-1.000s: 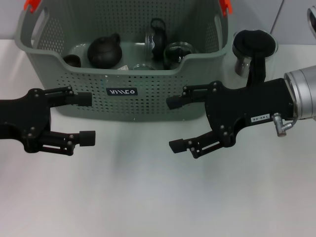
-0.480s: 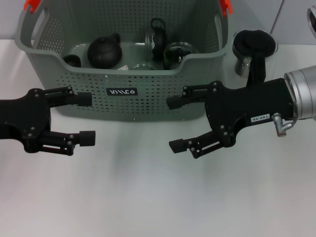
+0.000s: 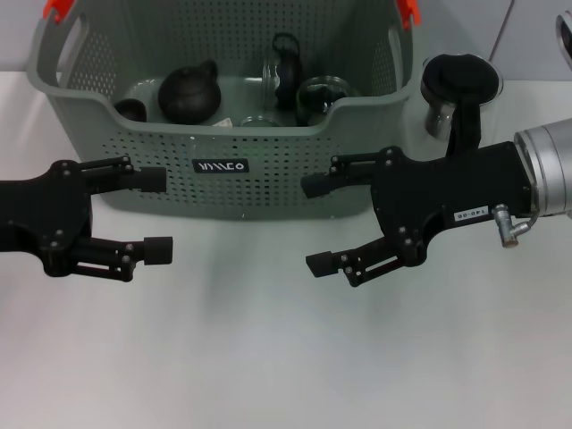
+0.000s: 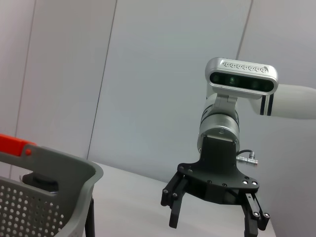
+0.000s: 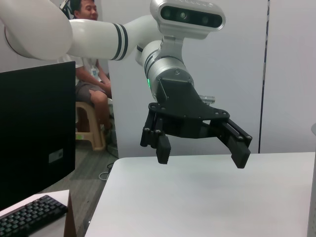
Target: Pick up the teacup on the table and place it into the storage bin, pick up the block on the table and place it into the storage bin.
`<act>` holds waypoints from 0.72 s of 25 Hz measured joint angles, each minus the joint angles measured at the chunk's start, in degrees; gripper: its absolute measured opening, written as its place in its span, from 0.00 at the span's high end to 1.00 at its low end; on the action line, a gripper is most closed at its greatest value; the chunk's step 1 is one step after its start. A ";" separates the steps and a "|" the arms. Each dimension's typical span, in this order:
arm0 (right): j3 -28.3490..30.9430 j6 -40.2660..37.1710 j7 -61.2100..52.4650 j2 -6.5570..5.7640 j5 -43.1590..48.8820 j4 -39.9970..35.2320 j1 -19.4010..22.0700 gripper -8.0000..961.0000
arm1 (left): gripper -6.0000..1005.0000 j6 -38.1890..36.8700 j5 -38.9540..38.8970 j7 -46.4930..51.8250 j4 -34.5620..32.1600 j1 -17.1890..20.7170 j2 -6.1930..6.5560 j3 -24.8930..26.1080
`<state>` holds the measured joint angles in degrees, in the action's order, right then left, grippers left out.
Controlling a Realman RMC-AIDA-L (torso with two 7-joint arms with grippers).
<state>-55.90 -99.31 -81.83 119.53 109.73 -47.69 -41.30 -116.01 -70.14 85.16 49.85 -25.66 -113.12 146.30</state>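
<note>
both pincers hover released over the white desk [image 3: 268, 357], left pincer [image 3: 152, 214] and right pincer [image 3: 320, 223] just before the grey storage bin [image 3: 223, 161], which holds a dark teapot [image 3: 189, 92] and glassware.

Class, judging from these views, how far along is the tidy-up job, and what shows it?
It looks finished or nearly so. The storage bin already holds a dark teapot, a small dark cup and glassware; no block is discernible. Nothing is in hand: left claw and right claw hover open and empty. No teacup or block shows on the table.
</note>
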 joint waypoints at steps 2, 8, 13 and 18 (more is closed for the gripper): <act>0.00 0.00 0.00 0.00 0.00 0.00 0.00 0.02 | 0.05 0.00 0.00 0.00 0.00 0.00 0.00 0.00; 0.00 0.00 0.00 0.00 0.00 0.00 0.00 0.02 | 0.05 0.00 0.00 0.00 0.00 0.00 0.00 0.00; 0.00 0.00 0.00 0.00 0.00 0.00 0.00 0.01 | 0.05 0.00 0.00 0.00 0.00 0.00 0.00 0.00; 0.00 0.00 0.00 0.00 0.00 0.00 0.00 0.01 | 0.05 0.00 0.00 0.00 0.00 0.00 0.00 0.00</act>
<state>-55.90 -99.31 -81.83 119.53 109.73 -47.69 -41.30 -116.01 -70.14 85.16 49.85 -25.66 -113.11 146.30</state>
